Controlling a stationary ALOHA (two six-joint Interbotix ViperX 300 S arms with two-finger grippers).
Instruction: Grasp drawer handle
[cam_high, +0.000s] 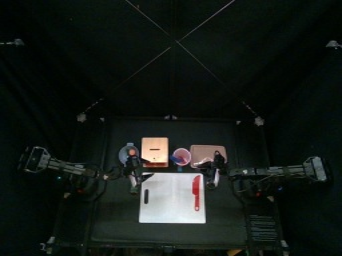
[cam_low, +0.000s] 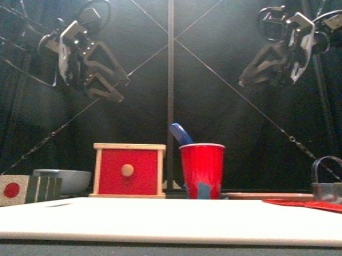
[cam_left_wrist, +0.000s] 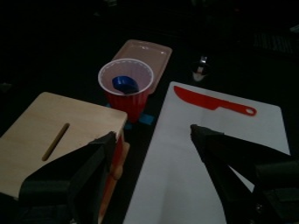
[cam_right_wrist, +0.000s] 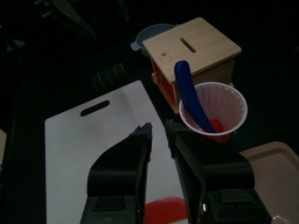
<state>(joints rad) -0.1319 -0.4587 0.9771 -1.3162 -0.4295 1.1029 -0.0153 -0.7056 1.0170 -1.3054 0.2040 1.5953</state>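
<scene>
The drawer is the red front of a small wooden box (cam_low: 128, 170) standing behind the cutting board, and its handle is a round wooden knob (cam_low: 128, 171). The same box (cam_high: 155, 150) shows from above, as well as in the left wrist view (cam_left_wrist: 56, 140) and the right wrist view (cam_right_wrist: 197, 42). My left gripper (cam_low: 80, 52) hangs high above the table's left side, jaws wide open and empty (cam_left_wrist: 158, 144). High on the right, my right gripper (cam_low: 287, 45) hangs with its jaws partly apart and nothing between them (cam_right_wrist: 163, 140). Neither gripper touches the box.
A red cup (cam_low: 202, 170) holding a blue utensil (cam_right_wrist: 187, 83) stands right of the box. A white cutting board (cam_high: 167, 200) with a red knife (cam_high: 197, 192) fills the table's front. A bowl (cam_low: 74, 180) and small items sit at left, a metal object (cam_low: 327, 185) at right.
</scene>
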